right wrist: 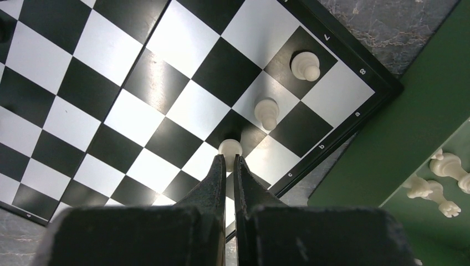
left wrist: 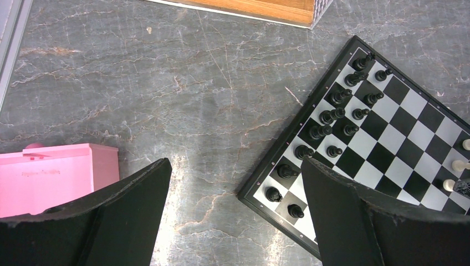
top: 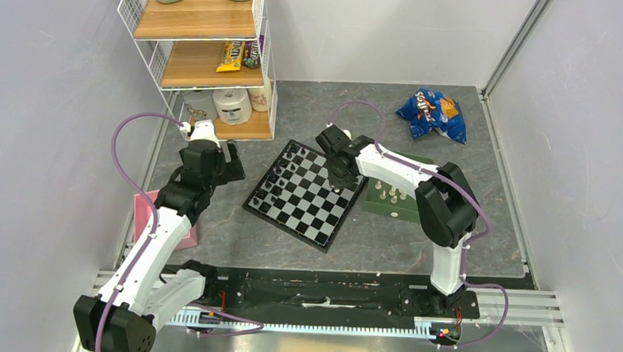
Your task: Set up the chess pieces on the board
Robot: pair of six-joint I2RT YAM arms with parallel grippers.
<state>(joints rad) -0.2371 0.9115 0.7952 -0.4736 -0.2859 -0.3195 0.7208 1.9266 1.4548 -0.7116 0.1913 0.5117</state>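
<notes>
The right claw is low over the chessboard, fingers squeezed almost together, tips right at the head of a white pawn near the board's edge; whether it is pinched or merely touched, I can't tell. Two more white pawns stand in line beside it, and other cream pieces lie in the green tray. The left claw hangs wide open, holding nothing, over the grey table beside the black pieces.

Three cream chess pieces, seemingly pawns, stand upright in line on the board.
</notes>
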